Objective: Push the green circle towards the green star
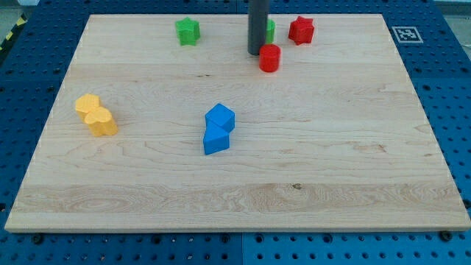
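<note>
The green star [188, 31] sits near the view's top, left of centre. The green circle [270, 30] is mostly hidden behind my rod; only a green sliver shows at the rod's right side. My tip [257, 52] rests on the board just left of and below the green circle, right beside the red cylinder [269, 57]. The green star lies well to the left of my tip.
A red star [301, 29] sits right of the green circle. Two blue blocks [218, 127] touch near the board's centre. Two yellow blocks [96, 115] touch at the view's left. The wooden board [346, 162] is surrounded by blue perforated table.
</note>
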You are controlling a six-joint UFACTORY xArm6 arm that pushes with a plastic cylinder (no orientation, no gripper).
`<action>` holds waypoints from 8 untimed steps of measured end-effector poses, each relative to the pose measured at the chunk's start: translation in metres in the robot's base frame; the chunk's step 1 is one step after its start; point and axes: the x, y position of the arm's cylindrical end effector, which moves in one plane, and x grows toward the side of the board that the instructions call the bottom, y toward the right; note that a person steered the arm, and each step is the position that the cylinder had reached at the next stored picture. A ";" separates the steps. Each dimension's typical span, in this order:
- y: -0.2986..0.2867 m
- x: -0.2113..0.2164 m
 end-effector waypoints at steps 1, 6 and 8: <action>0.011 0.013; 0.047 -0.064; 0.047 -0.072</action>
